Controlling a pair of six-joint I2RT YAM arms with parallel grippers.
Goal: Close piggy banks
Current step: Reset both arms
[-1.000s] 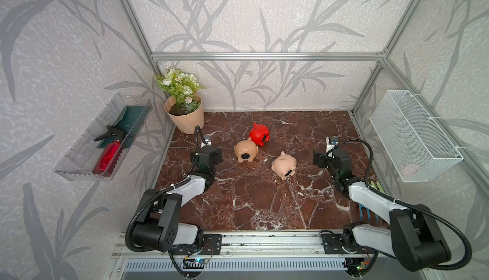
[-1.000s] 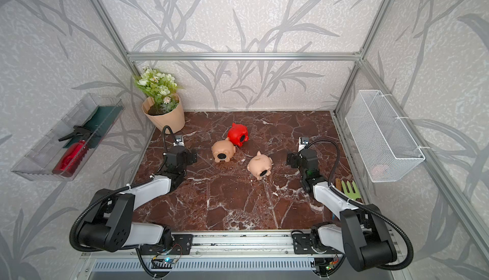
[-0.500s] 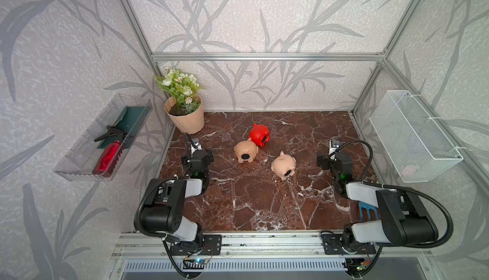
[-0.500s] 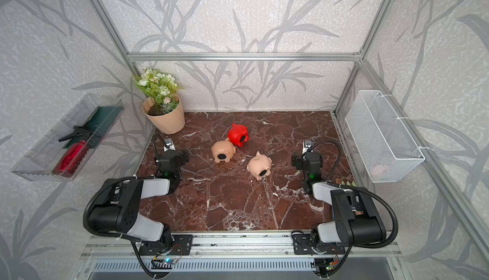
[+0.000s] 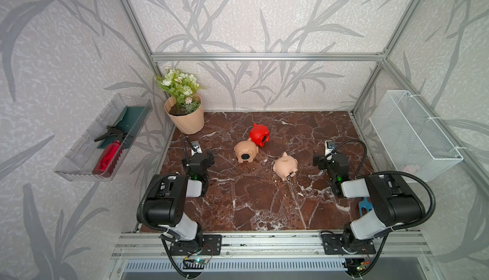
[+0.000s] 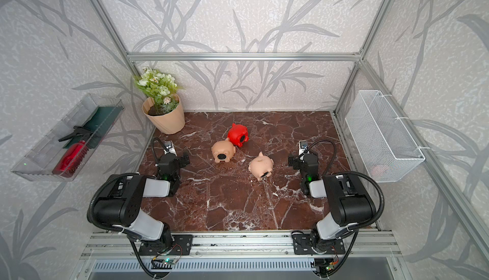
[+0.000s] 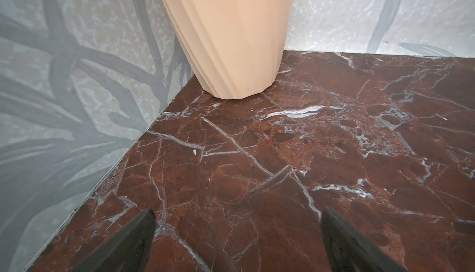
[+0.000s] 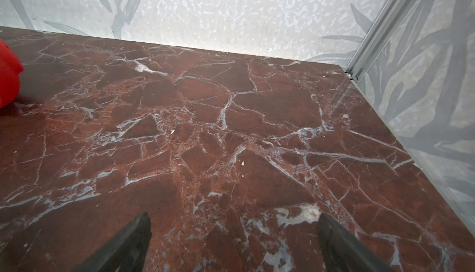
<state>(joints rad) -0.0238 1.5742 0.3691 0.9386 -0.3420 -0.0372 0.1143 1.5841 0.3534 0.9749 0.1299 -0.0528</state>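
Note:
Three piggy banks lie mid-table in both top views. The red one (image 5: 259,138) (image 6: 238,138) is farthest back, and its edge shows in the right wrist view (image 8: 7,75). A peach one (image 5: 246,153) (image 6: 223,153) touches it, its belly hole filled black. The other peach one (image 5: 285,165) (image 6: 261,166) lies apart to the right. My left gripper (image 5: 198,159) (image 7: 237,232) hovers open over bare marble left of them. My right gripper (image 5: 329,161) (image 8: 232,234) is open over bare marble to their right. Neither holds anything.
A peach ribbed flowerpot (image 5: 186,119) (image 7: 231,34) with flowers stands in the back left corner, close ahead of the left gripper. A clear tray (image 5: 79,159) with a red bottle hangs on the left wall, a white wire basket (image 5: 412,135) on the right wall. A blue fork tool (image 5: 365,204) lies front right.
Both arms have folded back toward the front rail, elbows raised. The left gripper shifted slightly left and the right gripper slightly nearer the front rail. The right peach piggy bank has shifted slightly right; the other two have not moved.

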